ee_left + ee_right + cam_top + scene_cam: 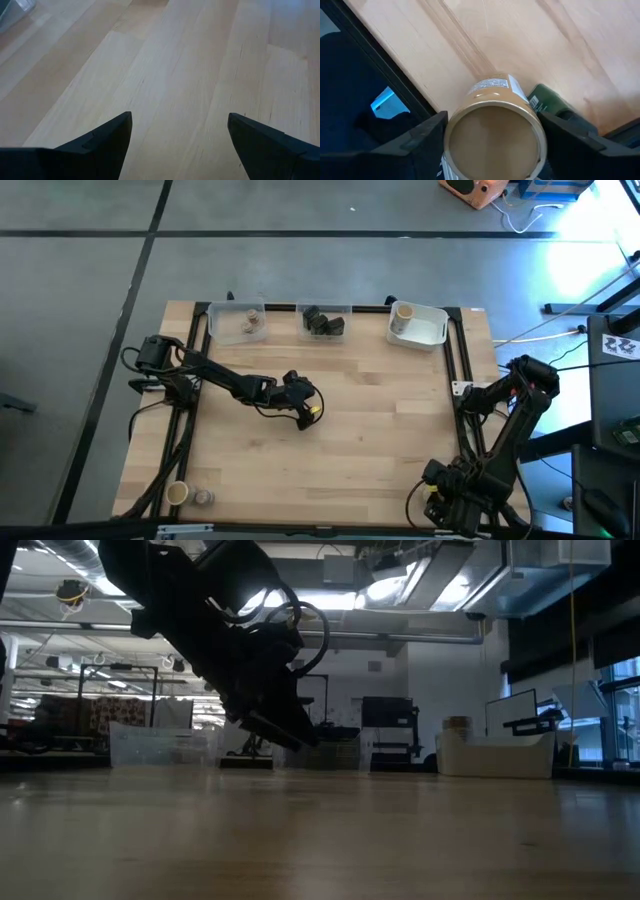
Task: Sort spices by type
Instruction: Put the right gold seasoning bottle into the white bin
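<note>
Left gripper (308, 412) over mid-table (380, 440), jaws spread, nothing between them; pale planked wood below. Right gripper (492, 137) at near right corner, jaws grasping a tan cylindrical spice jar (494, 135). More spices in far-edge tubs (325, 321).

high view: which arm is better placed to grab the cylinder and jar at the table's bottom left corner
Left. The left gripper, jaws open and empty over mid-table, is on the same side as the cylinder and jar; the right gripper sits at the opposite bottom corner.
</note>
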